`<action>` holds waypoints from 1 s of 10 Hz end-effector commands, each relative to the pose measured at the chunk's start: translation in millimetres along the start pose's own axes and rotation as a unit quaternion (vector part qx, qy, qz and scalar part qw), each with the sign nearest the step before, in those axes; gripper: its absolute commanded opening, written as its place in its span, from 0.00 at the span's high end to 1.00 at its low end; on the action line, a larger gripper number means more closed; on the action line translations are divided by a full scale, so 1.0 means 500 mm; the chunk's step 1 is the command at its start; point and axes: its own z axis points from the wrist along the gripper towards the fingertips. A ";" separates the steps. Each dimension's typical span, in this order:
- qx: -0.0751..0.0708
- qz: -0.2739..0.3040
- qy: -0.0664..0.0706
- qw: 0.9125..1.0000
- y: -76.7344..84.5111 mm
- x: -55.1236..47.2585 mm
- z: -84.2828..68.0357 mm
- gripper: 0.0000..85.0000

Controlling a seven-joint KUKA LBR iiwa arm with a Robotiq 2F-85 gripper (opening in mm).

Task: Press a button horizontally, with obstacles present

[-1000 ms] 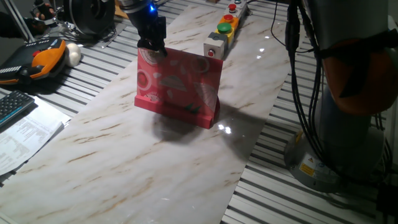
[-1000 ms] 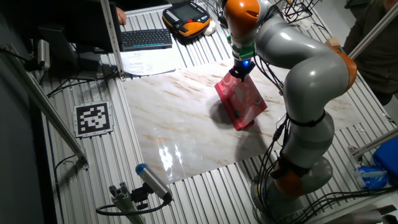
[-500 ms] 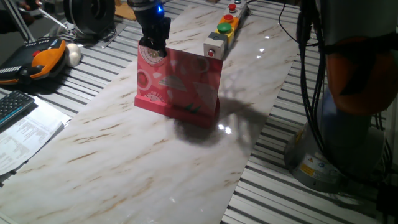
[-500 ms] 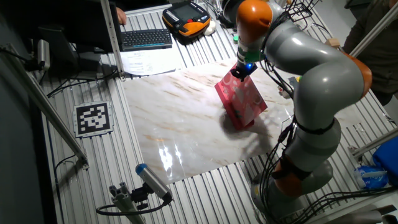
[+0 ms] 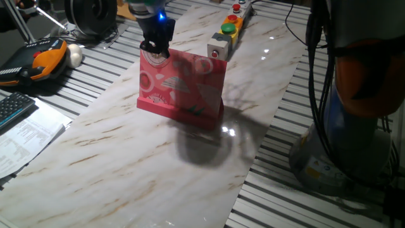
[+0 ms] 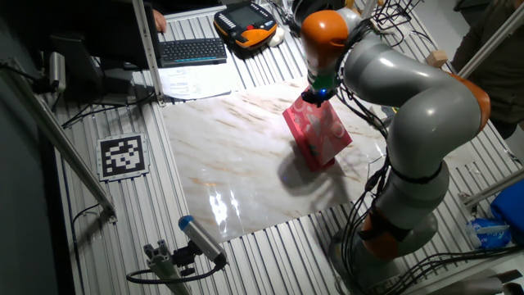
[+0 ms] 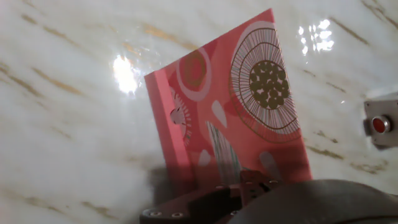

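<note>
The obstacle, an upright pink card with flower and circle patterns, stands on its thick base strip mid-table. My gripper is at the card's top left corner, touching or just above its edge. The other fixed view shows the gripper over the card. The small red button sits in its light-grey box just behind the card's right end. In the hand view the card fills the middle and the button is at the right edge. No view shows a gap between the fingertips.
Behind the grey box, a green dome button and a red dome button sit in a row of yellow boxes. A keyboard and papers lie left of the marble top. The arm's base stands on the right.
The arm's upper links have swung and its shadow on the table has shifted toward the front. The gripper stays at the card's top corner. The card has not visibly moved.
</note>
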 end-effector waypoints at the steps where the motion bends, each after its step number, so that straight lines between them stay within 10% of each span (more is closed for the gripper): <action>1: 0.005 -0.007 -0.003 1.000 -0.005 -0.002 -0.003 1.00; 4: 0.000 -0.057 0.005 0.998 -0.121 -0.064 -0.029 1.00; 10: 0.061 -0.175 -0.049 0.981 -0.343 -0.143 0.052 1.00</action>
